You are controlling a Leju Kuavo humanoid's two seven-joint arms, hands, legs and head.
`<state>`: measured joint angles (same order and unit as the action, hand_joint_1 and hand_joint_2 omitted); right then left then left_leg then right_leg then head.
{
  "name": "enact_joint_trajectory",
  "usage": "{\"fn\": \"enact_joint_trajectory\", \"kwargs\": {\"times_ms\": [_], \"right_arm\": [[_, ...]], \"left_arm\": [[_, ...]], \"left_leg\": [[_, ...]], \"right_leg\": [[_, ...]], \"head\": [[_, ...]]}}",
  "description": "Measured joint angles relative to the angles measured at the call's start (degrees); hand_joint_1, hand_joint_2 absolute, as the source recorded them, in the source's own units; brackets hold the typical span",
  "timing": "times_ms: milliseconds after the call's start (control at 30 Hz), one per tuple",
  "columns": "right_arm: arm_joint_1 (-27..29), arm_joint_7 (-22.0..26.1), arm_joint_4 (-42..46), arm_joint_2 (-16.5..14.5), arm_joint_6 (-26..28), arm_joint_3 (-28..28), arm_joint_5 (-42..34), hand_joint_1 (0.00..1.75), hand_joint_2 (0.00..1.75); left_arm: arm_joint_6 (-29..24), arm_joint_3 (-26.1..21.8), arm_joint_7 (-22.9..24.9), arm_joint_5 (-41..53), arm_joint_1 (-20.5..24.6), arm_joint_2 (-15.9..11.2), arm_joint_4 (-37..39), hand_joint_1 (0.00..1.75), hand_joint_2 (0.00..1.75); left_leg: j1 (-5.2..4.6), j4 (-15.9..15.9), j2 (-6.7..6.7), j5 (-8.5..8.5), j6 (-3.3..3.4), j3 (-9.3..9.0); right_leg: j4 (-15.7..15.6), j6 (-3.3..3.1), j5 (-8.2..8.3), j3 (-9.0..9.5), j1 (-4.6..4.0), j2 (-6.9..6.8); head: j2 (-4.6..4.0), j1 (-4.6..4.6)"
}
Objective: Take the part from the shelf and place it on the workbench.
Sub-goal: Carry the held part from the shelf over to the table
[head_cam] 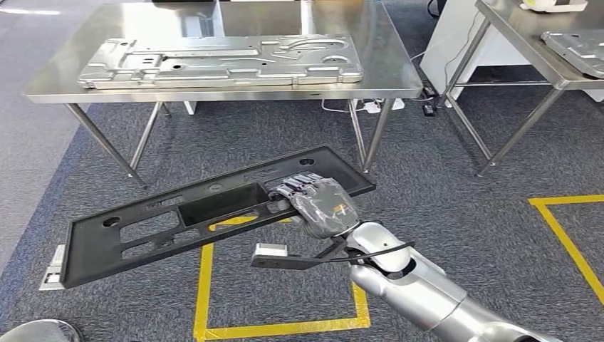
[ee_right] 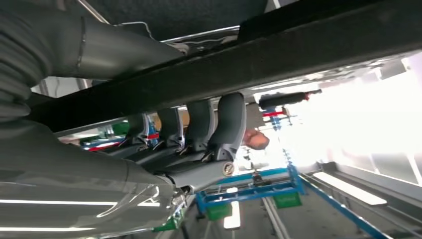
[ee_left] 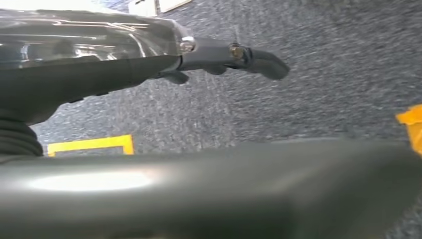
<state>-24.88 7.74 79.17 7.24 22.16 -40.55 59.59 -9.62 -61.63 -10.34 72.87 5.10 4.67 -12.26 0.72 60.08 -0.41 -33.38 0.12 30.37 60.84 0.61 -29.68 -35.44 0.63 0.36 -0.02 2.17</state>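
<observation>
The part is a long black flat panel with cut-outs (head_cam: 164,221). It hangs tilted above the carpet, short of the workbench. My right hand (head_cam: 320,203) grips its right end, fingers over the top face. In the right wrist view those fingers (ee_right: 199,124) curl around the panel's dark edge (ee_right: 298,55). My left hand is out of the head view. In the left wrist view the left hand (ee_left: 149,59) stretches its fingers out straight, with a blurred dark bar, its own thumb (ee_left: 224,189), close beside it. That hand is empty.
The steel workbench (head_cam: 399,78) stands ahead, with a large silver stamped plate (head_cam: 221,63) covering most of its top. A second steel table (head_cam: 527,57) with another metal plate (head_cam: 580,46) stands at the right. Yellow tape (head_cam: 206,285) marks the carpet. A person (ee_right: 256,139) is far off.
</observation>
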Motion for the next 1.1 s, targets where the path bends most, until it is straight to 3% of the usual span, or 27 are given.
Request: {"fn": "enact_joint_trajectory", "kwargs": {"times_ms": [67,100,167,200,233,267,333,367,400,467,567,600,667,700,733,767,833,867,900,967,1033,1100], "right_arm": [[-0.1,0.0,0.3,0.1,0.0,0.2,0.0,1.75,1.75],[-0.1,0.0,0.4,0.1,0.0,0.3,0.0,1.75,1.75],[0.0,0.0,0.5,0.1,0.0,0.4,0.0,1.75,1.75],[0.1,0.0,0.5,0.1,0.0,0.5,0.0,1.75,1.75],[0.3,0.0,0.5,0.1,0.0,0.5,0.0,1.75,1.75],[0.3,0.0,0.5,0.2,0.0,0.5,0.0,1.75,1.75],[0.4,0.0,0.5,0.2,0.0,0.6,0.0,1.75,1.75],[0.4,0.0,0.5,0.2,0.0,0.6,0.0,1.75,1.75],[0.4,0.0,0.6,0.2,0.1,0.7,0.0,1.75,1.75],[0.3,0.0,0.8,0.3,0.1,0.8,0.0,1.75,1.75],[0.2,0.0,1.2,0.5,0.2,1.0,0.0,1.75,1.75],[0.2,0.0,1.3,0.6,0.2,1.1,0.0,1.75,1.75],[0.1,0.0,1.4,0.8,0.2,1.1,0.0,1.75,1.75],[0.2,0.0,1.4,1.0,0.2,1.1,0.0,1.75,1.75],[0.3,0.0,1.4,1.1,0.2,1.1,0.1,1.75,1.75],[0.4,0.0,1.4,1.2,0.2,1.1,0.1,1.75,1.75],[0.4,0.0,1.4,1.4,0.2,1.3,0.1,1.75,1.75],[0.4,0.0,1.5,1.5,0.2,1.4,0.0,1.75,1.75],[0.4,0.0,1.5,1.6,0.2,1.5,0.1,1.75,1.75],[0.3,-0.1,1.7,1.8,0.3,1.6,0.1,1.75,1.75],[0.3,-0.1,2.1,2.0,0.4,1.9,0.2,1.75,1.75],[0.3,-0.1,2.4,2.0,0.6,2.1,0.3,1.75,1.75]], "left_arm": [[0.0,0.0,0.1,0.0,0.1,0.0,0.0,0.0,1.75],[0.0,0.0,0.1,0.0,0.1,0.0,0.0,0.0,1.75],[0.0,0.0,0.1,0.1,0.0,0.0,0.0,0.0,1.75],[0.0,0.0,0.1,0.1,-0.1,0.0,0.0,0.0,1.75],[0.0,0.0,0.2,0.1,-0.2,0.0,0.0,0.0,1.75],[0.0,0.0,0.2,0.2,-0.3,0.0,0.0,0.0,1.75],[0.0,0.0,0.1,0.3,-0.3,0.0,0.0,0.0,1.75],[0.0,0.0,0.1,0.3,-0.3,0.0,0.0,0.0,1.75],[0.0,0.0,0.1,0.4,-0.3,0.0,0.0,0.0,1.75],[0.1,0.0,0.1,0.4,-0.2,0.0,0.0,0.0,1.75],[0.0,0.0,0.1,0.4,-0.2,-0.1,0.0,0.0,1.75],[0.0,0.0,0.1,0.4,-0.2,0.0,0.0,0.0,1.75],[0.0,0.0,0.1,0.4,-0.1,0.0,0.0,0.0,1.75],[0.1,0.0,0.1,0.4,-0.2,0.0,0.0,0.0,1.75],[0.1,0.0,0.2,0.4,-0.3,0.0,0.0,0.0,1.75],[0.1,0.0,0.2,0.4,-0.3,0.0,0.0,0.0,1.75],[0.1,0.0,0.2,0.4,-0.4,0.0,0.0,0.0,1.75],[0.1,0.0,0.2,0.5,-0.3,0.0,0.0,0.0,1.75],[0.1,0.0,0.1,0.5,-0.2,0.0,0.0,0.0,1.75],[0.2,0.0,0.1,0.5,0.0,0.0,0.0,0.0,1.75],[0.2,0.0,0.2,0.5,0.1,0.0,0.0,0.0,1.75],[0.2,0.0,0.3,0.5,0.2,0.0,0.0,0.0,1.75]], "left_leg": [[0.0,2.1,0.07,-1.23,-0.6,0.74],[0.07,4.9,0.09,-2.36,-0.85,2.21],[0.19,12.3,0.09,-4.61,-1.21,6.87],[0.21,14.9,0.1,-4.7,-1.28,8.89],[0.22,15.6,0.1,-3.61,-1.27,10.05],[0.21,14.0,0.1,-1.27,-1.17,10.14],[0.12,7.6,0.11,4.15,-0.78,8.37],[-0.03,5.0,0.13,5.66,-0.51,7.45],[-0.22,3.4,0.14,5.92,-0.19,6.85],[-0.5,2.3,0.14,4.68,0.47,6.39],[-0.08,0.9,0.17,3.8,1.27,5.23],[0.05,0.6,0.19,3.62,1.51,4.69],[0.03,0.5,0.19,2.96,1.88,3.82],[0.01,0.5,0.18,2.54,1.91,3.36],[0.01,0.5,0.15,2.04,1.86,2.75],[0.01,0.5,0.11,1.51,1.74,2.02],[0.04,0.4,0.05,0.33,1.41,0.33],[0.0,0.4,0.0,-0.19,1.14,-0.29],[-0.02,0.4,-0.02,-0.57,0.85,-0.61],[-0.06,0.2,-0.01,-0.96,0.29,-0.71],[-0.08,0.1,0.09,-1.43,-0.22,-0.94],[-0.05,3.3,0.12,-2.9,-0.78,0.39]], "right_leg": [[-0.5,-0.65,-0.35,0.79,0.38,-0.13],[-0.6,-0.9,-0.61,1.24,0.51,-0.25],[-0.7,-1.15,-1.32,1.94,0.51,-0.37],[-0.7,-1.15,-1.72,2.37,0.5,-0.35],[-0.6,-1.11,-2.17,2.92,0.5,-0.3],[-0.6,-1.03,-2.68,3.64,0.5,-0.24],[-0.7,-0.72,-3.79,5.16,0.48,-0.18],[-0.8,-0.46,-4.23,5.65,0.44,-0.13],[-0.8,-0.16,-4.53,5.83,0.4,-0.1],[-1.0,0.49,-4.8,5.68,0.35,-0.11],[0.4,1.27,-5.95,5.25,0.35,-0.26],[2.7,1.4,-6.91,4.09,0.38,-0.27],[10.3,1.49,-9.18,-0.59,0.37,-0.26],[13.3,1.53,-9.47,-2.92,0.38,-0.26],[14.7,1.56,-8.62,-4.56,0.37,-0.26],[13.7,1.57,-6.5,-5.05,0.37,-0.27],[7.5,1.42,-0.96,-3.61,0.35,-0.28],[4.7,1.29,0.79,-2.62,0.22,-0.28],[2.6,1.05,1.25,-1.82,0.09,-0.25],[1.3,0.47,0.33,-1.2,-0.18,-0.09],[0.7,-0.23,-0.35,-0.62,0.1,0.02],[0.3,-0.89,-0.86,0.37,0.47,-0.13]], "head": [[-0.01,0.08],[-0.01,0.13],[0.0,0.21],[0.0,0.21],[0.0,0.21],[-0.01,0.21],[-0.01,0.21],[-0.01,0.22],[-0.01,0.22],[-0.01,0.25],[0.0,0.23],[0.0,0.21],[0.0,0.17],[0.0,0.17],[0.0,0.17],[0.0,0.17],[-0.01,0.18],[-0.01,0.18],[-0.01,0.17],[0.0,0.18],[0.0,0.23],[-0.01,0.33]]}}
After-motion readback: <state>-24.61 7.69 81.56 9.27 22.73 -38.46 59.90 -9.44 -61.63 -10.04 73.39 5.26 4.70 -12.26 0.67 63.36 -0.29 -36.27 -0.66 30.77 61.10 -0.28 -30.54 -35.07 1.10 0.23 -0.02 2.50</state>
